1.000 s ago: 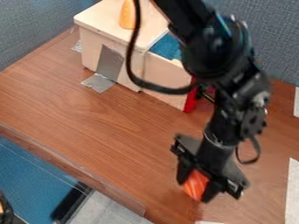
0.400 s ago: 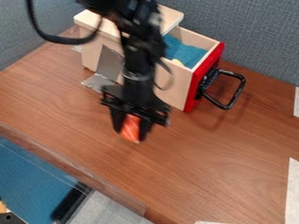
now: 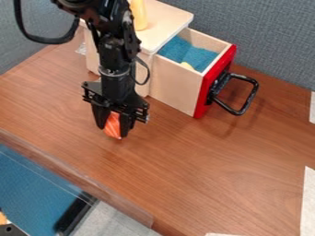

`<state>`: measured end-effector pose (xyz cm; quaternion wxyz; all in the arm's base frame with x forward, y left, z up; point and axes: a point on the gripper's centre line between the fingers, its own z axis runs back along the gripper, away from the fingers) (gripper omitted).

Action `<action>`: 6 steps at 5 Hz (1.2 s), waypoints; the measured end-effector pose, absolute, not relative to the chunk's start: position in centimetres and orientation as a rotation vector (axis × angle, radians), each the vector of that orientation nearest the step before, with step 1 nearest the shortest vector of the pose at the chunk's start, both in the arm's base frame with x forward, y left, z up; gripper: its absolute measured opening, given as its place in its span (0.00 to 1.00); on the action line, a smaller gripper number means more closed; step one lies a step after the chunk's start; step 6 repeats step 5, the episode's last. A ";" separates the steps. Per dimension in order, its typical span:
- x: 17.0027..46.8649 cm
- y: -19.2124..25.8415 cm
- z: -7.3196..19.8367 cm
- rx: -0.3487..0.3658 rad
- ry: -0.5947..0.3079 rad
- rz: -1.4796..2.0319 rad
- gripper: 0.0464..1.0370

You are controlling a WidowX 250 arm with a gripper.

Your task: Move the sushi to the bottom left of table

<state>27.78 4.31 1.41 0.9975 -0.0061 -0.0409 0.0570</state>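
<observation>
Over the left part of the desk (image 3: 203,156), in front of the wooden box (image 3: 163,18), hanging nearly upright with the black arm (image 3: 115,50) coming down from the top edge. Points the gripper (image 3: 113,129) downward and holds the sushi (image 3: 112,123) clamped between the jaws, one on each side, with orange and pale stripes showing in the middle. Has the sushi left of the view's centre and slightly below mid-height, inside the desk's lower left edge and apart from it. Cannot tell contact with the wood from a small gap underneath. Trails a black cable (image 3: 46,41) in a loop to the left of the arm.

Behind and to the right, pulled out from the box, a drawer (image 3: 175,85) with a red front (image 3: 215,80) and a black handle (image 3: 249,102). Inside, a blue cloth (image 3: 198,59) and, near the side wall, a small yellow thing, only partly visible. On top of the box, just beside the arm, an upright yellow-orange object (image 3: 139,14), cut off by the top edge. At the back, a grey partition (image 3: 265,37). At the right edge, white strips (image 3: 309,203). Beyond the desk's lower left edge, a blue surface (image 3: 37,184) with a long black object (image 3: 71,216), lying at a slant.
</observation>
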 end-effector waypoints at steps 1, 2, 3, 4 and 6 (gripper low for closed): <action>27.9 4.7 0.6 0.011 -0.071 0.063 0.54; 27.9 4.8 0.6 0.020 -0.070 0.064 0.61; 27.7 4.7 1.5 0.013 -0.043 0.047 0.90; 27.8 4.3 5.5 0.009 -0.121 0.052 0.97; 27.5 4.0 8.4 0.008 -0.177 0.050 0.96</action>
